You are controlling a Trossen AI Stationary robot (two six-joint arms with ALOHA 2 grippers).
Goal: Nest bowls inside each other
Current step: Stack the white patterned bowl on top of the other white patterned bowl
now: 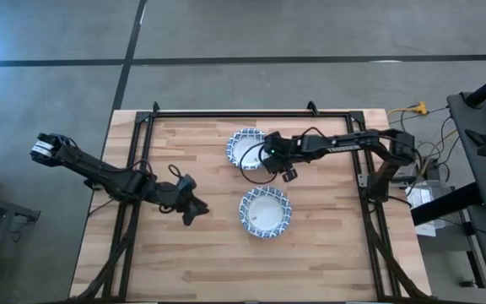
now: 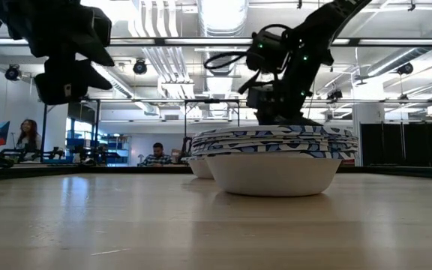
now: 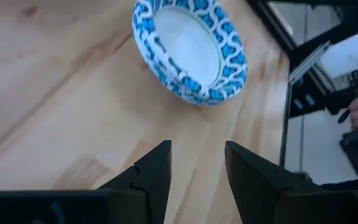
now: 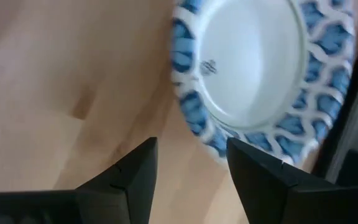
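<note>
Two lots of blue-and-white patterned bowls, white inside, rest on their bases on the wooden table. A stack of nested bowls sits mid-table. A lone bowl stands behind it, toward the far edge. My right gripper hovers open by the lone bowl's right rim, tilted down, with nothing between its fingers. My left gripper hangs open in the air to the left of the stack, pointing at it.
The black metal frame runs along the table's far edge and down both sides. Bare wood lies near the front edge. Cables and equipment sit off the right side. People sit far behind in the room.
</note>
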